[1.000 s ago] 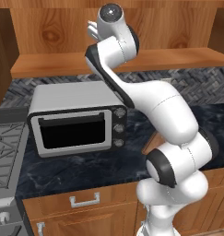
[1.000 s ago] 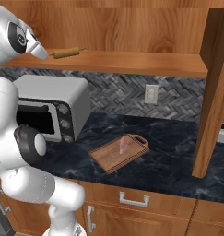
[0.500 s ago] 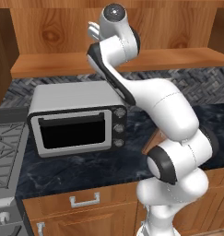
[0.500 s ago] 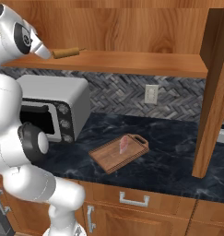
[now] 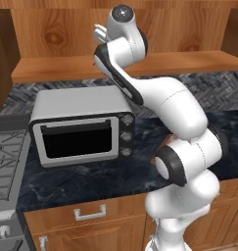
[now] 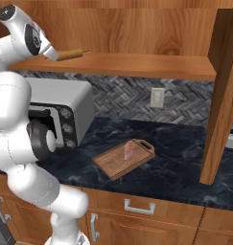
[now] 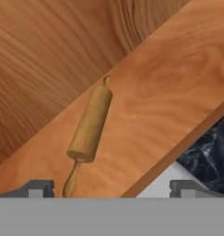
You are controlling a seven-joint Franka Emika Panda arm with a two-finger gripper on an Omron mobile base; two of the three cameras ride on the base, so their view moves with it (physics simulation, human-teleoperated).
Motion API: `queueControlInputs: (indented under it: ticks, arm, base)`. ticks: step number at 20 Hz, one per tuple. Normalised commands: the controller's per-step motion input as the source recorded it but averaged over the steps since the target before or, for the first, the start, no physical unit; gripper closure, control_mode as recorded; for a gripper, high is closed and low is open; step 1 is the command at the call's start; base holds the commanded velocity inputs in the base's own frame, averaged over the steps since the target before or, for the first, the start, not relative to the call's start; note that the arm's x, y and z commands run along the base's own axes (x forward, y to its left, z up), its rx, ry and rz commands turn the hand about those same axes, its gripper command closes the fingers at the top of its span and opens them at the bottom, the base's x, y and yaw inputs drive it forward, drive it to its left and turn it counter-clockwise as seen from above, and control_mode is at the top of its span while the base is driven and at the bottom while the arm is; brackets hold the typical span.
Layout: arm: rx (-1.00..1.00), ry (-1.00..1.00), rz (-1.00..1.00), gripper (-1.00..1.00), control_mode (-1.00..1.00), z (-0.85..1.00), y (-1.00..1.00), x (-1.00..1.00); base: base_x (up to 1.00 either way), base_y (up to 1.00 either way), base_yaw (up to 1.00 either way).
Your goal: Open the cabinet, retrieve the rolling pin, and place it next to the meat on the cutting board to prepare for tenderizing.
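Where the cabinet stands open, rolling pin lies on its wooden shelf, untouched. Pincer: jaws spread wide, just short of the pin's near handle, which sits by the left fingertip. Meat on cutting board, dark worktop below.
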Motion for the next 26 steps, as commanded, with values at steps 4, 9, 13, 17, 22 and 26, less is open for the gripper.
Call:
queueControlInputs:
  ticks: [4,9,13,17,22,26]
  arm:
    - [0.01,0.06,0.00,-1.00,-1.00,0.00,0.00,0.32]
    - [0.00,0.06,0.00,-1.00,-1.00,-0.01,0.00,0.28]
    - [0.00,0.04,0.00,-1.00,-1.00,-0.03,0.00,0.24]
    - [0.00,0.04,0.00,-1.00,-1.00,-0.03,0.00,0.27]
    - [0.00,0.02,0.00,-1.00,-1.00,-0.06,0.00,0.28]
    - [0.00,0.00,0.00,-1.00,-1.00,-0.08,0.00,0.25]
  base:
    - [0.00,0.00,0.00]
    - [0.00,0.00,0.00]
    - [0.00,0.00,0.00]
    - [0.00,0.00,0.00]
    - [0.00,0.00,0.00]
    - [0.00,0.00,0.00]
